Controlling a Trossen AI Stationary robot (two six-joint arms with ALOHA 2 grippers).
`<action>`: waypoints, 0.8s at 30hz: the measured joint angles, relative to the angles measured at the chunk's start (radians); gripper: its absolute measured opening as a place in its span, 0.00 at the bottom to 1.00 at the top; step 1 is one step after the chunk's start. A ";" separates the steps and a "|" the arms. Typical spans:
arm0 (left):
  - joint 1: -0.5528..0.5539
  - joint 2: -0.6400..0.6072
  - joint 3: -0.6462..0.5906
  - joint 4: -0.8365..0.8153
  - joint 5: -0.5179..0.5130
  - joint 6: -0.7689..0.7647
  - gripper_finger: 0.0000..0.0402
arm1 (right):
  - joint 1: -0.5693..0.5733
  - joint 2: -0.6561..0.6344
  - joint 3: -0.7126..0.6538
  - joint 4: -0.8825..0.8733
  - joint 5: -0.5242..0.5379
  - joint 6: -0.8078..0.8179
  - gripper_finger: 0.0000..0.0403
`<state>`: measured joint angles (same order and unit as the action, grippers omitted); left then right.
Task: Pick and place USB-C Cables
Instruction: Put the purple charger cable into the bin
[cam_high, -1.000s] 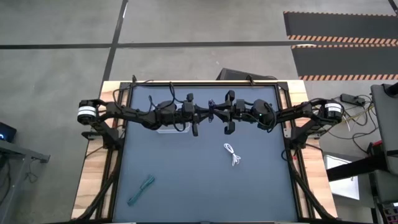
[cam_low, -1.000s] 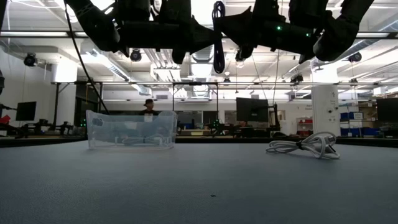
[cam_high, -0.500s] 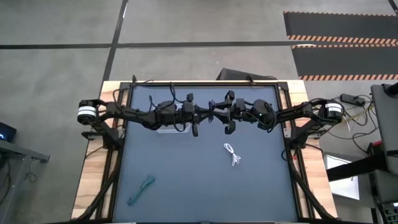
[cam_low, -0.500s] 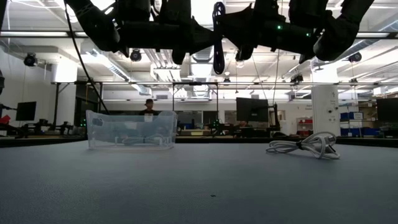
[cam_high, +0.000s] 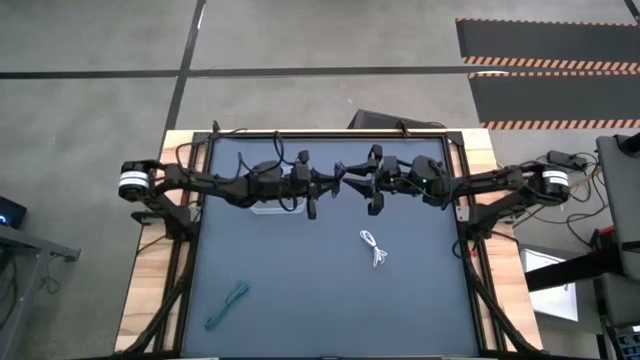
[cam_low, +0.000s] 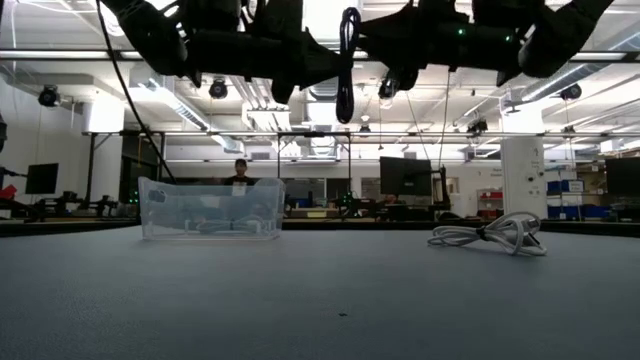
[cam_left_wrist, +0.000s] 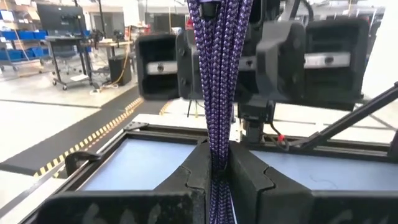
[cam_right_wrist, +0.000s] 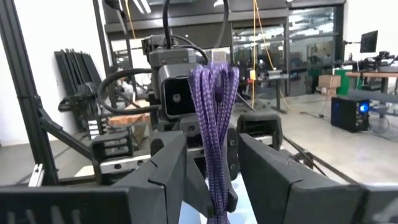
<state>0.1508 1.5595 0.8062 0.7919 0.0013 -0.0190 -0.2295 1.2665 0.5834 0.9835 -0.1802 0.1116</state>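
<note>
A purple braided cable bundle (cam_left_wrist: 214, 74) hangs high above the table's far middle, between the two arms (cam_high: 341, 174). My left gripper (cam_left_wrist: 217, 168) is shut on it. My right gripper (cam_right_wrist: 214, 168) is open, with one finger on each side of the same bundle (cam_right_wrist: 214, 118) and facing the left gripper. A white cable (cam_high: 373, 247) lies coiled on the table right of centre. A teal cable (cam_high: 227, 306) lies near the left front. The clear box (cam_low: 210, 208) stands under the left arm. The second white cable is not seen. My left gripper pinches the purple bundle (cam_left_wrist: 216, 155) between its two fingers, across several strands side by side. The fingers come at it level from the table's left. The bundle stands upright in the hold (cam_low: 345, 60), lifted well clear of the table.
The clear box (cam_high: 270, 205) sits at the far left of the dark mat, with faint pale shapes inside. The wooden table edges (cam_high: 150, 290) flank the mat. A person (cam_low: 238, 170) stands far behind the box in the room.
My right gripper has opened wider. The purple bundle has stayed with the left gripper, shifted slightly toward the left and now hangs straighter.
</note>
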 joint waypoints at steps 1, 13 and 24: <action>0.000 -0.005 -0.001 -0.012 0.000 0.003 0.05 | 0.000 -0.021 0.000 -0.031 0.001 -0.001 0.33; 0.027 -0.148 0.023 -0.410 -0.008 0.007 0.05 | 0.000 -0.278 0.000 -0.481 0.108 -0.045 0.32; 0.038 -0.262 0.181 -1.000 -0.089 -0.001 0.05 | 0.000 -0.395 0.000 -0.700 0.186 -0.103 0.31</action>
<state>0.1883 1.2977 0.9876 -0.2083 -0.0875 -0.0196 -0.2295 0.8717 0.5831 0.2839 0.0056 0.0086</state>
